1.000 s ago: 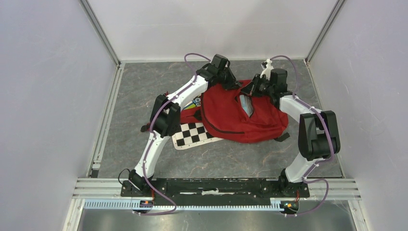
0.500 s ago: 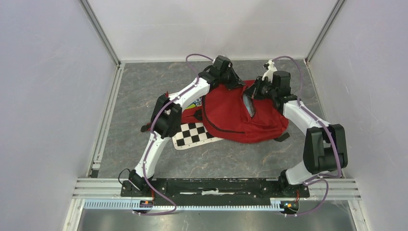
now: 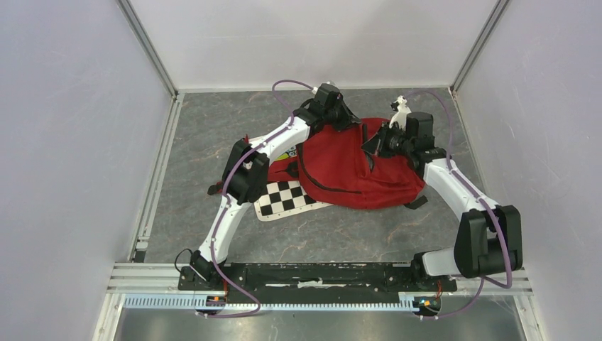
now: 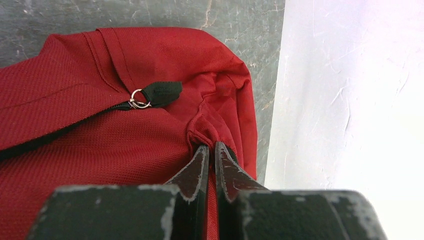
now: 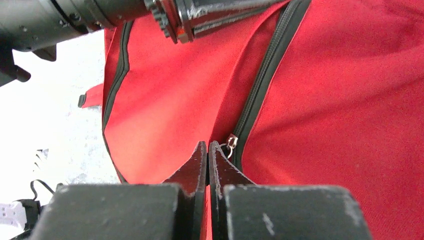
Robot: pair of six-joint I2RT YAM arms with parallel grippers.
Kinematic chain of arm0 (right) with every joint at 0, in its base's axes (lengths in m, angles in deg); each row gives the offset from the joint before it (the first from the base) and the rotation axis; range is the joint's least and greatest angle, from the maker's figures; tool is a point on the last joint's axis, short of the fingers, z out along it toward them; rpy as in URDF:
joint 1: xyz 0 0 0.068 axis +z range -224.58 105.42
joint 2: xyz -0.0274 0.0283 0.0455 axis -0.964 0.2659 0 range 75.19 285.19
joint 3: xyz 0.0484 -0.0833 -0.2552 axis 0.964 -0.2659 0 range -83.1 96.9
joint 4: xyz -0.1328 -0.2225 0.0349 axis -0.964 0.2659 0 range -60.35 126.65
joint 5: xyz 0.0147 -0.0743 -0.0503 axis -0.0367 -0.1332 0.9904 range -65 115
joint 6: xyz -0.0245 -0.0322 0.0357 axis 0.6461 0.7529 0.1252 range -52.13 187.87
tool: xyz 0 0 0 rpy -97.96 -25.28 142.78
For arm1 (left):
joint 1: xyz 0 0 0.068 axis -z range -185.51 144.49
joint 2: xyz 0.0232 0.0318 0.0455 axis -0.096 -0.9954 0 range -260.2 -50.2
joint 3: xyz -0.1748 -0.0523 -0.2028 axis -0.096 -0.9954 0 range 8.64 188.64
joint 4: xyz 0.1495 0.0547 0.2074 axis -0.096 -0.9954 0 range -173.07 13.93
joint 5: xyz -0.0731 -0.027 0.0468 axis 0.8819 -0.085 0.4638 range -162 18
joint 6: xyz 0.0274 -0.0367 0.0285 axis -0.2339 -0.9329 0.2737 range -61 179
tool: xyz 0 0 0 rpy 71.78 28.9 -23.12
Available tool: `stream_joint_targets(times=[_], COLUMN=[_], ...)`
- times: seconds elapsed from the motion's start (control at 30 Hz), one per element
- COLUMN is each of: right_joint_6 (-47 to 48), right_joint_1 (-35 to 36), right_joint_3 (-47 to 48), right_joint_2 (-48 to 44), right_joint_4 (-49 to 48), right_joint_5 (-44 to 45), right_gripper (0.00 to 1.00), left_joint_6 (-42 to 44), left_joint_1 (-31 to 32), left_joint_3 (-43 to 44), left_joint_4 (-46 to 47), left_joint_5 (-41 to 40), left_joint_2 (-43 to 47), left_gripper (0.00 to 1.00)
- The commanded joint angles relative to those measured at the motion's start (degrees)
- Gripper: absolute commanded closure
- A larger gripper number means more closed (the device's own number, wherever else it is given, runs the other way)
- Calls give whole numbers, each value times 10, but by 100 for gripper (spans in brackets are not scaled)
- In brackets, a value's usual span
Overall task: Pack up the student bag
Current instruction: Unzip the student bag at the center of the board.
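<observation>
I judge the step in hand to be closing the main zip of the bag (image 3: 348,170); nothing loose shows in its mouth, so the packing itself looks done. The bag lies on the bench (image 3: 213,142) toward the far side, between the two arms, its near left corner overlapping a checked card (image 3: 284,197).

Left fingers (image 4: 204,155): closed almost fully, with only a thin gap, and a fold of red cloth at the bag's far corner is pinched between the tips. This grip acts as the anchor. A second pull with a black tab (image 4: 160,91) lies just beside it, untouched.

Right fingers (image 5: 202,152): pressed together with no gap that I can see. The tips sit right against the zip pull (image 5: 230,142), whose metal ring shows just beside them. I take it that the tab is clamped between the tips, though the tab itself is hidden. The black zip (image 5: 270,60) runs away from the tips toward the left arm's wrist.

The next move calls for:
1. Holding the left pinch firm, so that the cloth stays taut along the zip line
2. Drawing the right fingers along the zip track, not across it, so that the slider does not jam
3. Watching for the thin tab slipping out of the tips
</observation>
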Motion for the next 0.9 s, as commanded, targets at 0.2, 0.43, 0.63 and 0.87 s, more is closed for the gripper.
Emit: stream_joint_targets(times=[0.2,0.43,0.63,0.87], right_joint_6=[52,98,130,146], right_joint_1=[5,4,5,4], right_joint_3=[-9,-4,-5,13], right_joint_2=[-73,-74,-80,-75], right_joint_4=[168,271,317,301], right_joint_5=[-16,-19,-18,1], right_gripper=[100,100,100,94], left_joint_6=[-6,-9,1,34], left_joint_1=[-17,-24,-24,-26], left_joint_3=[-12,-26,-31,-53], left_joint_4=[94,113,115,117], left_joint_5=[-96,-96,-99,-96], left_joint_2=[51,55,59,78], left_gripper=[98,98,98,89])
